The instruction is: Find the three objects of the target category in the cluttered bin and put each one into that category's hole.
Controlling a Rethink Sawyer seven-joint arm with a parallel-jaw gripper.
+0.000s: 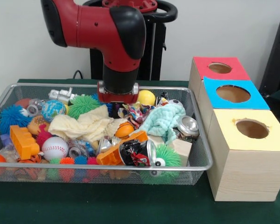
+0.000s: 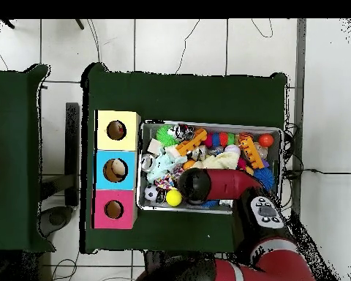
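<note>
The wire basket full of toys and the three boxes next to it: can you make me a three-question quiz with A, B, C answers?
1. Where does the red and black robot arm reach down?
A. Over the yellow-topped wooden box
B. Into the silver wire mesh basket
C. Onto the bare green table

2. What colour is the top of the box between the other two?
A. Blue
B. Green
C. White

3. How does the white baseball with red stitching lie?
A. Inside the red-topped box
B. On the floor
C. In the basket among the toys

Answers:
1 B: the arm comes down over the middle of the silver wire mesh basket.
2 A: the blue-topped box sits between the red-topped box and the yellow-topped wooden box.
3 C: the white baseball rests near the basket's front wall beside an orange toy block.
</note>
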